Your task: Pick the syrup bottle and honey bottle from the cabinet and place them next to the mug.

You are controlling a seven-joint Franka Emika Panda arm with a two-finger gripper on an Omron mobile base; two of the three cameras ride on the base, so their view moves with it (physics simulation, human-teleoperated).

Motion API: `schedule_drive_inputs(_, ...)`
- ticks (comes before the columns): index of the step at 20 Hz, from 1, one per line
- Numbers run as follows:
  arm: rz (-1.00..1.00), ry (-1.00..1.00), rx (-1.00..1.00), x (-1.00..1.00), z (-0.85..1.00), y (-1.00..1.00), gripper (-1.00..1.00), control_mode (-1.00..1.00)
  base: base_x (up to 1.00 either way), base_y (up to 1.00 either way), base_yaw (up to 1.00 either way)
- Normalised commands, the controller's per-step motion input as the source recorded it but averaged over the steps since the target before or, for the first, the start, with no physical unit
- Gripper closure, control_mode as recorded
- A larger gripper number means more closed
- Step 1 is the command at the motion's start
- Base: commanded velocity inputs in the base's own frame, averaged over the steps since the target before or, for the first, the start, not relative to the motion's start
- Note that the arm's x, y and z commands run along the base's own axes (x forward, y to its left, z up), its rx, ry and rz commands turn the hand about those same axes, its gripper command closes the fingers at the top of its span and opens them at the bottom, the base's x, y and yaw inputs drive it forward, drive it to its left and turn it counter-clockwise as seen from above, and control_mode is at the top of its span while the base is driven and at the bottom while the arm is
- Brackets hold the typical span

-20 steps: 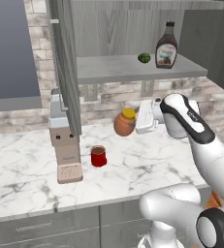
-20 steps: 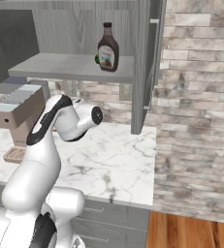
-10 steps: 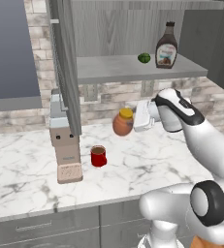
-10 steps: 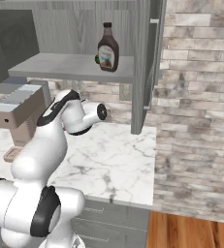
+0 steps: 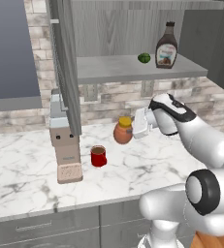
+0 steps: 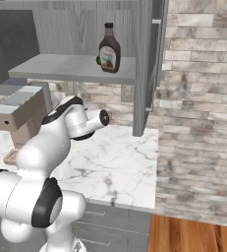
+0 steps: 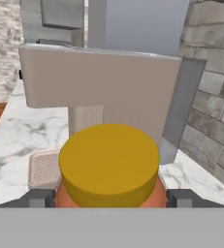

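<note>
Honey bottle [image 5: 123,131] on marble counter [image 5: 26,179] near mug [image 5: 98,156], claw [image 7: 111,197] closed on it

Non-task items: beige coffee machine [image 5: 64,145] upright on the white marble counter [image 5: 26,169], near the left end, drip grille at its base facing forward; same machine at the left edge of the right base view [image 6: 21,115] and straight ahead in the hand view [image 7: 104,92]. Small green round fruit [image 5: 144,58] sits on the shelf, just beside the dark bottle. Brick backsplash [image 5: 108,97] behind the counter. Grey drawer fronts [image 5: 40,225] below the counter edge. Wood floor [image 6: 188,236] at lower right.
</note>
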Motion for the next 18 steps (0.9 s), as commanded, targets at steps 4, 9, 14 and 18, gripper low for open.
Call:
schedule_drive_inputs(4, 0.0, 0.04, -0.02, 0.0, -0.54, 0.0, 1.0, -1.0, 0.0, 0.0, 0.0)
schedule_drive_inputs(9, 0.0, 0.06, -0.02, 0.0, -0.54, 0.0, 1.0, -1.0, 0.0, 0.0, 0.0)
schedule_drive_inputs(14, 0.0, 0.05, -0.01, 0.0, -0.47, 0.0, 1.0, -1.0, 0.0, 0.0, 0.0)
schedule_drive_inputs(18, 0.0, 0.06, -0.01, 0.0, -0.23, 0.05, 1.0, -1.0, 0.0, 0.0, 0.0)
